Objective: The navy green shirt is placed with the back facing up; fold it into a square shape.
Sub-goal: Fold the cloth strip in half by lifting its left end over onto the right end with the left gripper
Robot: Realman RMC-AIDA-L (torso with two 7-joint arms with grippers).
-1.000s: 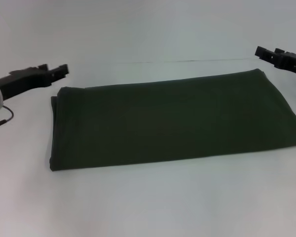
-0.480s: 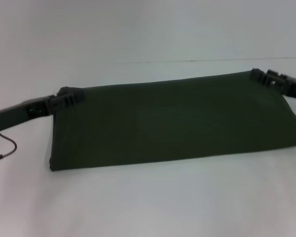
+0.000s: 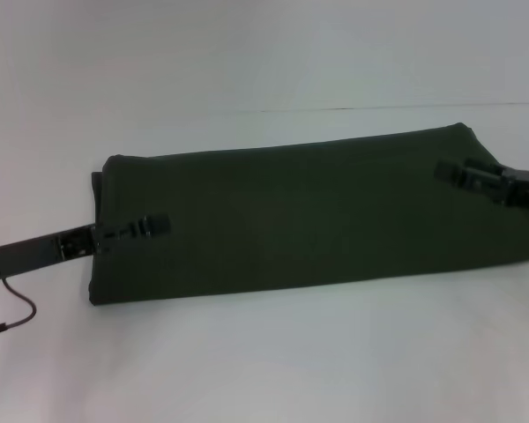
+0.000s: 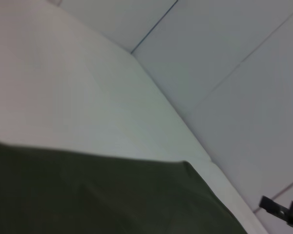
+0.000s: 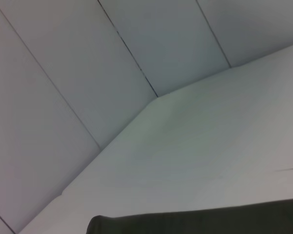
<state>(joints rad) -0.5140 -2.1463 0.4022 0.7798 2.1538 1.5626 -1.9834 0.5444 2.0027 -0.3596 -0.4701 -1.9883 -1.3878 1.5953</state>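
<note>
Reached in from the left end of the shirt: the left gripper (image 3: 157, 226), a slim black two-fingered tool on a dark arm, tips over the cloth just inside that end and about halfway between the far and near edges. Fingers wide open there, held above the cloth, not clamped on it.

Lay at the centre: the navy green shirt (image 3: 309, 216), a large dark olive cotton garment folded into a long flat band, plain side up, spread across the white table (image 3: 273, 361). In the left wrist view, only a far corner of the shirt (image 4: 107, 195) against the table, with the other arm's black tip (image 4: 283, 213) far off.

Came in over the right end of the shirt: the right gripper (image 3: 450, 172), black too, tips above the cloth near the far edge. Fingers there likewise wide open, not gripping.
</note>
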